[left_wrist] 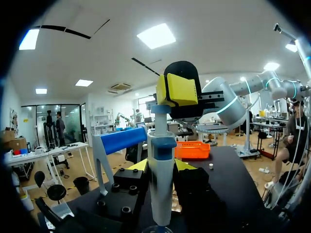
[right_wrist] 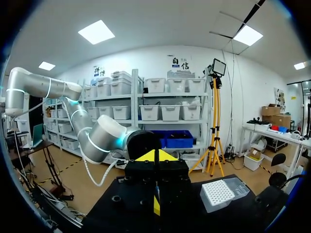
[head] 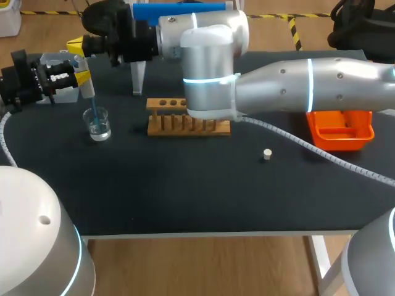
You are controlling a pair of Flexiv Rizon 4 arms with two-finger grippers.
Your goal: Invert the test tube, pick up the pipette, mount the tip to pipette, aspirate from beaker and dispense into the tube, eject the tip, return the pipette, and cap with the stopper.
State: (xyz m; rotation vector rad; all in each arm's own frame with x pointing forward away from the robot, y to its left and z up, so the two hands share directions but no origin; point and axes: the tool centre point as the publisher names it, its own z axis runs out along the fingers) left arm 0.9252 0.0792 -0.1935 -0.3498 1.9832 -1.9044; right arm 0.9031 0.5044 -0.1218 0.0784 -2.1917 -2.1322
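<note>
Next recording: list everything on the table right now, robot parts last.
beaker: one, clear, liquid inside, table's left
pipette: one, white-blue, upright, tip in beaker
test tube rack: one, wooden, middle
stopper: one, pale, right of rack
bin: one, orange, far right
pipette stand: one, white, blue top, back
tip box: one, clear, back left
left gripper: one, yellow-tipped, shut on pipette
right gripper: one, yellow-tipped, shut, at pipette's top

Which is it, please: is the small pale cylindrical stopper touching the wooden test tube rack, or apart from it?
Apart. The head view shows bare black table between the stopper and the rack.
</note>
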